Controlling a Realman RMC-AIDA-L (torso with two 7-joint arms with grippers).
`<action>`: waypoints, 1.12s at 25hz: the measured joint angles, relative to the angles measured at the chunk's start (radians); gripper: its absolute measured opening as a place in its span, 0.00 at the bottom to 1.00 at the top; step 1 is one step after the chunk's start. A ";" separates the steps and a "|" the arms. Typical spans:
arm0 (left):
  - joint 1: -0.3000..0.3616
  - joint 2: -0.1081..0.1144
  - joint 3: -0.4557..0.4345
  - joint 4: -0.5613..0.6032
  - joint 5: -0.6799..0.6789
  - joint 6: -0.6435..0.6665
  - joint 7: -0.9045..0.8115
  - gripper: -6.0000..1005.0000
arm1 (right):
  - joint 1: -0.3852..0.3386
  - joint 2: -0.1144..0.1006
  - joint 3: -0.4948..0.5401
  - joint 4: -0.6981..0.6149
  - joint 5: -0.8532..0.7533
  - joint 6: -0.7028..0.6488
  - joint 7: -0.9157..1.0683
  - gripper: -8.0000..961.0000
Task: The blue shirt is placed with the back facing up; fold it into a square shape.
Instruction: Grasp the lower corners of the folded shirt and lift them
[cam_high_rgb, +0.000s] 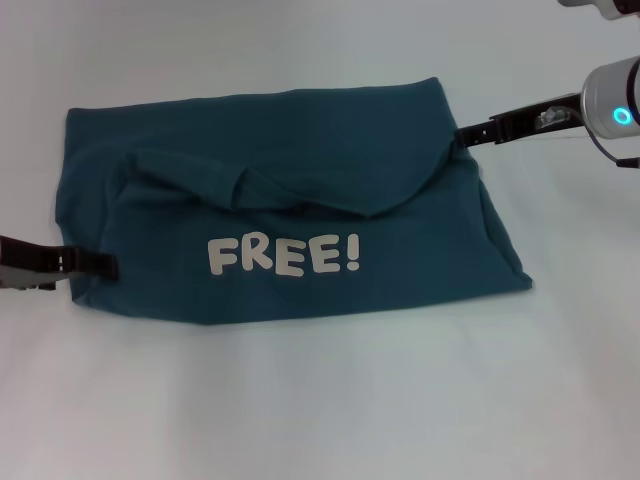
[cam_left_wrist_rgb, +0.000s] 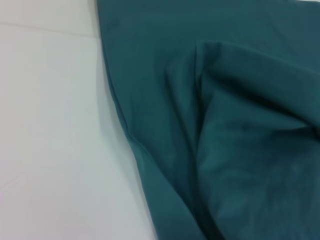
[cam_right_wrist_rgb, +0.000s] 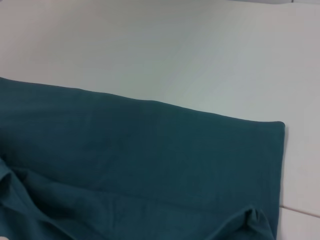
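The blue shirt (cam_high_rgb: 300, 160) lies on the white table as a wide, partly folded bundle. Its white "FREE!" lettering (cam_high_rgb: 283, 256) faces up on the near half, and a rumpled flap of plain fabric lies over the far half. My left gripper (cam_high_rgb: 112, 266) reaches in low from the left and its tip meets the shirt's near-left edge. My right gripper (cam_high_rgb: 462, 133) comes in from the right and its tip hangs above the flap's right edge. The left wrist view shows creased shirt fabric (cam_left_wrist_rgb: 225, 125). The right wrist view shows a flat shirt edge and corner (cam_right_wrist_rgb: 140, 150).
The white table (cam_high_rgb: 300, 400) surrounds the shirt on all sides, with broad bare surface in front and behind. The right arm's silver wrist with a blue light (cam_high_rgb: 612, 105) hangs at the far right.
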 joint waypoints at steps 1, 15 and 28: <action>-0.004 0.002 0.000 -0.014 0.000 -0.010 0.000 0.93 | 0.001 0.001 -0.001 0.001 0.000 0.000 0.000 0.97; -0.017 0.002 0.010 -0.069 0.001 -0.017 0.004 0.93 | 0.018 0.011 -0.035 -0.006 -0.037 -0.009 0.040 0.97; -0.016 0.000 0.014 -0.072 0.001 -0.018 0.014 0.93 | 0.014 0.011 -0.053 -0.008 -0.051 -0.006 0.053 0.97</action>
